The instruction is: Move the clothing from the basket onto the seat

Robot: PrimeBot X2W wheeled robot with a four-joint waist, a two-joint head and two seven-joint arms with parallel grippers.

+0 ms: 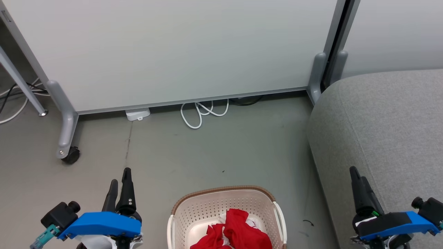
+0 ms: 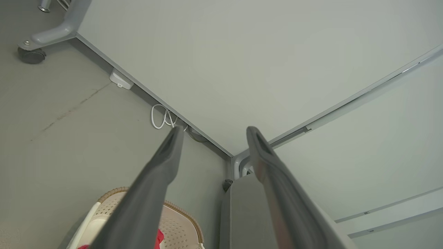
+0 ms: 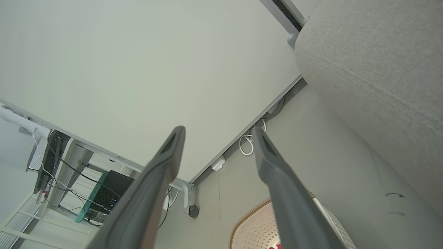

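Head view: clothing (image 1: 242,228) is heaped in the basket (image 1: 221,189), flanked by left gripper (image 1: 120,177) and right gripper (image 1: 357,175), both spread wide, empty.

The left hand (image 1: 120,176) and right hand (image 1: 357,174) each have two long, tapering dark grey fingers (image 2: 166,166) with a shallow slot near the tip. Behind each sit a bright blue wrist cover (image 1: 100,224) and a black knobbed block (image 1: 60,213). The left finger base has two small screws (image 1: 129,201), and a teal connector (image 1: 45,237) juts from that wrist. The right wrist has a green spot (image 1: 374,213) and a white patch (image 1: 366,221).
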